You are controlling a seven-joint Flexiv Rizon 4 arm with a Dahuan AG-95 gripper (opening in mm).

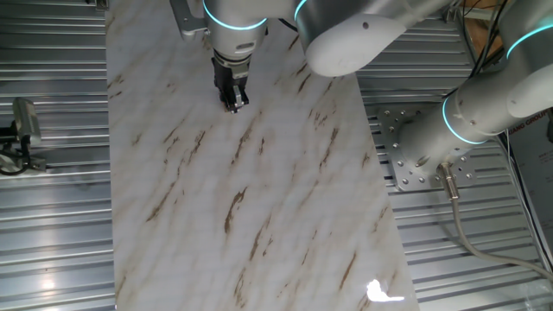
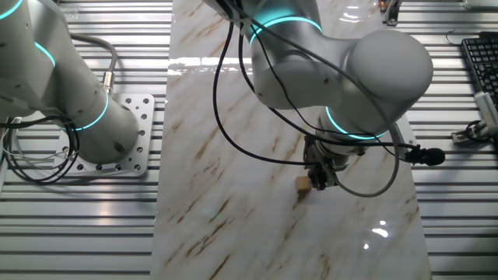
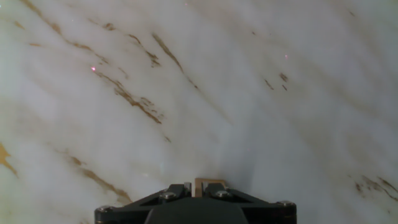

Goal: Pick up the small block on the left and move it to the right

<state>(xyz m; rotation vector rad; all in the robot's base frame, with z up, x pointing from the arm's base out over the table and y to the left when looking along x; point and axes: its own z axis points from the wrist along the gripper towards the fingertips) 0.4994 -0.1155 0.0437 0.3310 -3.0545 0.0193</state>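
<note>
The small block (image 2: 302, 184) is a tiny light-brown wooden cube at my fingertips, resting on the marble-patterned tabletop (image 2: 233, 155). My gripper (image 2: 318, 181) points straight down and is nearly shut beside it. In the hand view the block (image 3: 210, 182) shows as a thin tan edge just past my two dark fingers, at the gripper (image 3: 200, 185) on the bottom edge of the picture. In one fixed view the gripper (image 1: 233, 104) hangs over the far part of the tabletop (image 1: 259, 199), and the block is hidden behind the fingers there.
The arm's round base sits on a bolted metal plate (image 2: 128, 132) beside the table, also seen in one fixed view (image 1: 415, 151). Black cables (image 2: 233, 117) hang off the arm over the tabletop. A keyboard (image 2: 482, 62) lies at the right. Ribbed metal flooring surrounds the table.
</note>
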